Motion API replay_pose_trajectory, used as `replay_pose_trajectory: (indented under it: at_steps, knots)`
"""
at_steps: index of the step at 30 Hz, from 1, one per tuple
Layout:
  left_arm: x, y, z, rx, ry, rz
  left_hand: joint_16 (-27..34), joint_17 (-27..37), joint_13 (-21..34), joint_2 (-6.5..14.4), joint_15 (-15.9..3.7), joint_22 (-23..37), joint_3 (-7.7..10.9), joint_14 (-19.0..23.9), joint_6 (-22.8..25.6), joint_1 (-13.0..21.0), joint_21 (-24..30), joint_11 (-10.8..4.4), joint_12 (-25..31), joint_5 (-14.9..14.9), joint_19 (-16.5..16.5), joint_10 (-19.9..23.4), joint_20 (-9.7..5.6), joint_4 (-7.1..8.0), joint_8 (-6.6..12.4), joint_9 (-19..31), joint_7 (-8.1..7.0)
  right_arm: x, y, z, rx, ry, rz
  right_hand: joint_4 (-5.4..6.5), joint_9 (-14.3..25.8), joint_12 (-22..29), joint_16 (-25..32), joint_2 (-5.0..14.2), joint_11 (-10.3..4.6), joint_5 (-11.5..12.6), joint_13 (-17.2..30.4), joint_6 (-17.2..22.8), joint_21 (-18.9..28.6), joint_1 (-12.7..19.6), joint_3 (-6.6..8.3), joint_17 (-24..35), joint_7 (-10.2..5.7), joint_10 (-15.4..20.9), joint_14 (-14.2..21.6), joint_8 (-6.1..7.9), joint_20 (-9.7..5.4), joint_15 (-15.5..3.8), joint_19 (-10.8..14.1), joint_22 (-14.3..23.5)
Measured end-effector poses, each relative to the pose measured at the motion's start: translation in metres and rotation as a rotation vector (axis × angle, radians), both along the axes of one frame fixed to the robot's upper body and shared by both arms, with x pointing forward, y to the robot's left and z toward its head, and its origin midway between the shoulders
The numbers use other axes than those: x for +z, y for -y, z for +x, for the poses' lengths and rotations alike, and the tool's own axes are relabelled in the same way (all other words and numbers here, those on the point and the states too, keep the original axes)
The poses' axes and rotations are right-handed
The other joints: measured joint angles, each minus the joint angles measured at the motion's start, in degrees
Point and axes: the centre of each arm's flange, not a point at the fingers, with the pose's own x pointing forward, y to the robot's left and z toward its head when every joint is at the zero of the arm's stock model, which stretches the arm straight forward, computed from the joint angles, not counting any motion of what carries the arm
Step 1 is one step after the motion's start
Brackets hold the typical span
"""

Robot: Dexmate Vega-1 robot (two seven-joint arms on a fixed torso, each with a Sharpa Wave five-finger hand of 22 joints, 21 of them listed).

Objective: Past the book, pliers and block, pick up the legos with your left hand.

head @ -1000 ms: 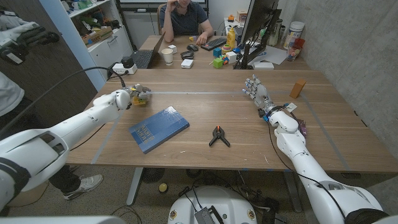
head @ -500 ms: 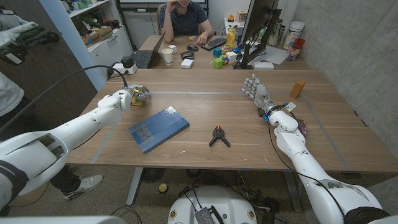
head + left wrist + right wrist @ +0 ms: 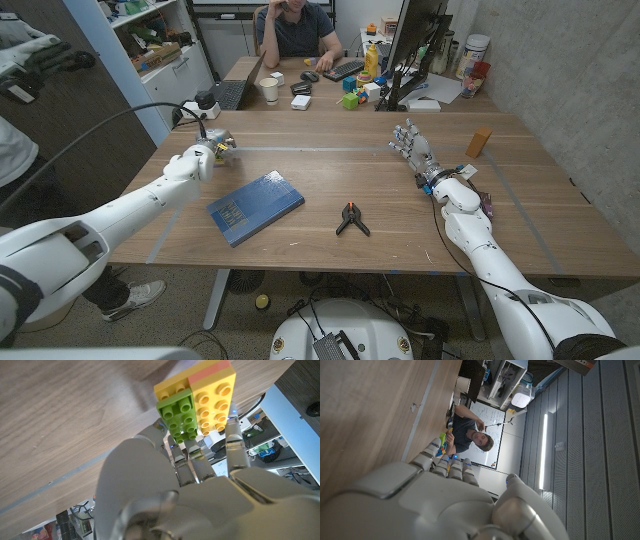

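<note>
The legos (image 3: 196, 401), a yellow, green and orange stack, sit in the fingers of my left hand (image 3: 203, 157) at the table's far left, past the blue book (image 3: 255, 207). In the head view the legos (image 3: 223, 147) show just beyond the knuckles, slightly above the wood. In the left wrist view my left hand (image 3: 200, 485) grips them from one end. Black pliers with orange tips (image 3: 350, 217) lie at the middle front. An orange block (image 3: 480, 141) stands at the far right. My right hand (image 3: 411, 144) stands upright beside it, fingers apart, holding nothing.
A white power box (image 3: 200, 105) with a black cable sits at the far left corner. Behind the table a second desk (image 3: 330, 85) carries a monitor, cup and small toys, with a person seated there. Another person stands at the left edge.
My left hand has lifted the legos a little off the table and drawn them slightly back and to the left. The right hand, book, pliers and block have not moved.
</note>
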Motion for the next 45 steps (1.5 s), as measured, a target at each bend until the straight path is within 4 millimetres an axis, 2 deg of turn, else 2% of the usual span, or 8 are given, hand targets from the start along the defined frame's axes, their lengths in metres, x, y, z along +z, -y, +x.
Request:
replay_pose_trajectory:
  at_steps: [6,23,28,45]
  knots:
    - [0.004,-0.001,-0.004,0.008,0.024,-0.001,-0.01,-0.26,0.0,0.13,-0.22,0.23,0.06,1.86,1.86,0.14,1.55,0.31,0.0,0.0,0.76,1.78,0.72,0.2,0.22,0.27,0.58,0.0,0.0,0.0,0.0,0.001,0.0,-0.03,0.0,0.0,0.0,0.0,0.0,0.0,0.0,0.11,0.0,0.0,-0.03,0.0,0.1,0.0,0.0,0.0,0.0,0.0,0.0,0.0]
    - [0.018,-0.003,-0.018,0.009,0.099,-0.025,-0.36,-0.27,-0.01,0.52,-0.41,0.26,-0.17,2.43,2.96,0.52,2.32,0.12,-0.26,-0.16,1.25,1.96,0.59,0.43,0.22,0.26,1.07,0.0,0.0,-0.001,-0.002,0.004,-0.001,0.19,0.0,0.0,0.0,0.0,0.0,0.0,0.0,0.1,0.0,0.0,-0.26,0.0,0.1,0.0,0.0,0.0,0.0,0.0,0.0,-0.13]
    - [0.022,-0.003,-0.022,0.001,0.123,-0.041,-0.36,-0.26,-0.01,0.52,-0.62,0.34,-0.18,2.64,3.27,0.53,2.78,0.32,-0.26,-0.16,1.25,2.16,0.59,0.91,0.22,0.26,1.37,-0.001,0.0,0.0,-0.002,0.003,-0.001,0.19,0.0,0.0,0.0,0.0,0.0,0.0,0.0,0.1,0.0,0.0,-0.25,0.0,0.1,0.0,0.0,0.0,0.0,0.0,0.0,-0.12]
    - [0.053,-0.003,-0.052,-0.047,0.254,-0.107,-0.8,-0.26,-0.01,2.25,-0.61,0.53,-0.42,2.63,3.57,0.91,3.22,0.32,-0.75,-0.39,1.26,2.16,0.6,1.61,-0.01,0.25,1.68,-0.001,0.001,0.0,0.003,0.006,-0.001,-0.05,0.0,0.0,0.0,0.0,0.0,0.4,0.0,0.31,0.0,0.0,-0.49,0.0,0.32,0.0,-0.01,0.0,0.2,-0.01,0.2,-0.12]
